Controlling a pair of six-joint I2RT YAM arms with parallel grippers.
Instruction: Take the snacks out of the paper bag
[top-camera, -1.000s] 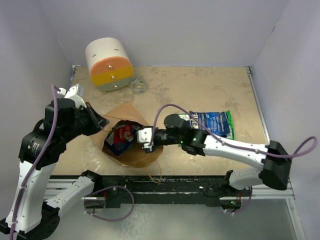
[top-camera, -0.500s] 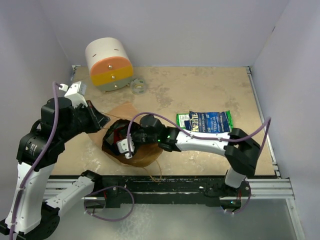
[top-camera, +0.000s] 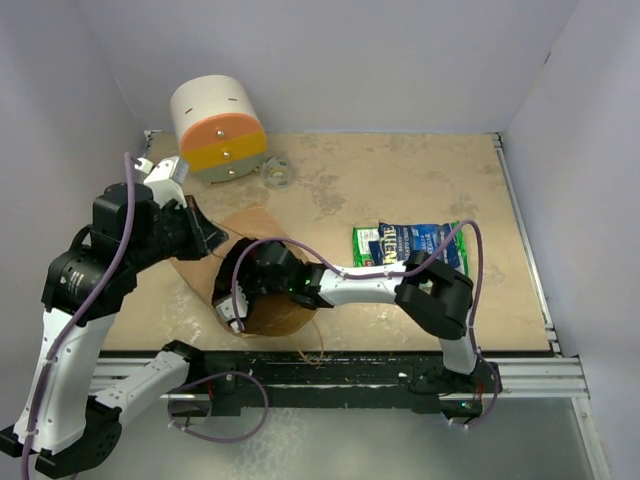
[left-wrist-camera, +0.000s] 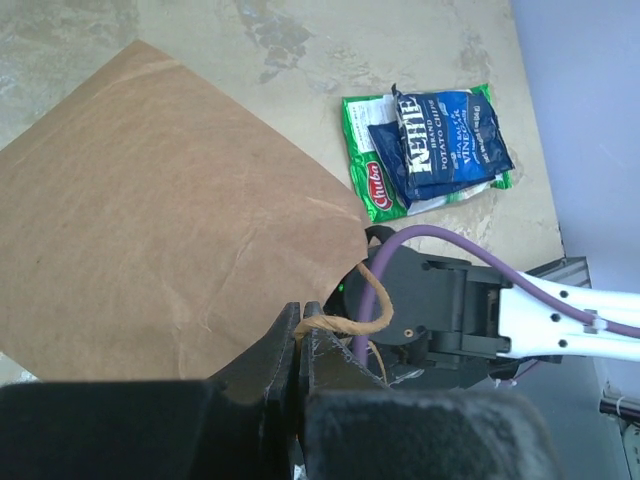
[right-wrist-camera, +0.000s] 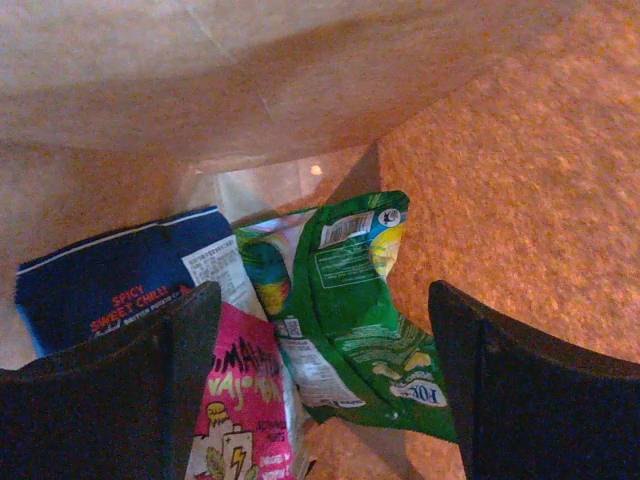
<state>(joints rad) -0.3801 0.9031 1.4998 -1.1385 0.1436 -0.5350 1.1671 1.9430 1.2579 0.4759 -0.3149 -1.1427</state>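
Observation:
The brown paper bag (top-camera: 252, 226) lies on its side, mouth toward the near edge. My left gripper (top-camera: 207, 240) is shut on the bag's twisted paper handle (left-wrist-camera: 345, 325) and holds the mouth up. My right gripper (top-camera: 238, 305) is open inside the bag. In the right wrist view its fingers (right-wrist-camera: 110, 390) stand wide apart around a green packet (right-wrist-camera: 360, 300) and a pink packet (right-wrist-camera: 245, 400), touching neither. A dark blue packet (right-wrist-camera: 110, 290) lies behind. Outside the bag, a dark blue packet (top-camera: 425, 243) lies on a green one (top-camera: 368, 245).
A white, orange and yellow cylinder (top-camera: 215, 125) stands at the back left, with a small tape roll (top-camera: 275, 172) beside it. Walls close in the table at the left, back and right. The right arm (left-wrist-camera: 460, 310) stretches across the bag's mouth.
My right gripper has moved left, from outside the bag's mouth to deep inside the bag. My left gripper has shifted a little up and back with the handle.

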